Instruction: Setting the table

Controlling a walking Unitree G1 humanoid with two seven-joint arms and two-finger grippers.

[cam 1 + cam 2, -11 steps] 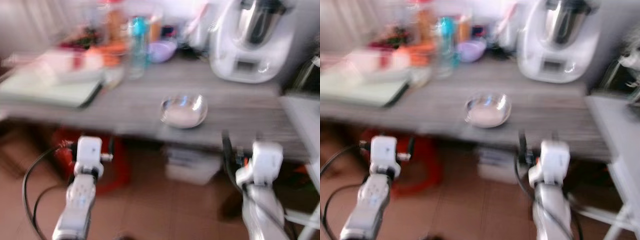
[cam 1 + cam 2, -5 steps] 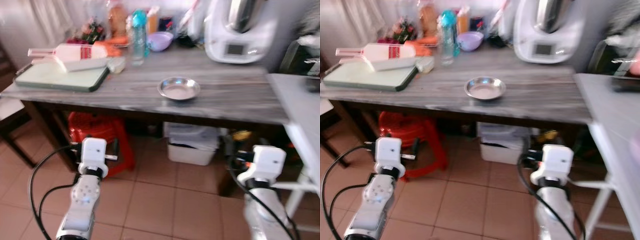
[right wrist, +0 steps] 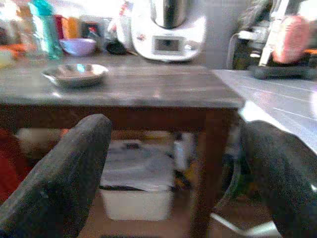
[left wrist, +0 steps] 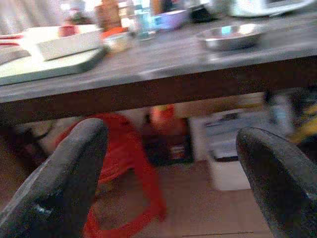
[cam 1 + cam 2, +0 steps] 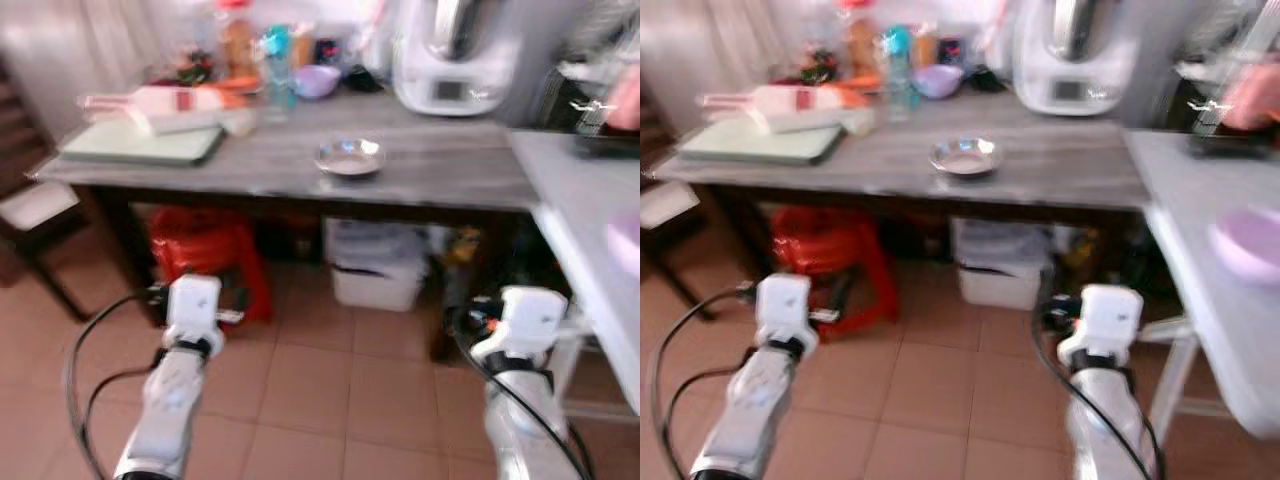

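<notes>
Steel, shallow and round, the small metal dish (image 5: 350, 157) sits on the grey wood-grain table (image 5: 440, 180), ahead of and slightly below both pincers. The left gripper (image 4: 171, 163) and right gripper (image 3: 173, 168) hang just above table height over terracotta floor tiles (image 5: 330, 390), blunt black fingers spread wide, holding nothing. Beyond the left gripper stands a red plastic stool (image 5: 205, 250); between the grippers, under the table, a white bin (image 5: 375, 270). A white kitchen machine (image 5: 455, 60) stands behind the dish.

Silver arms, white wrist blocks, black cables, rounded black fingers (image 4: 59, 183).
</notes>
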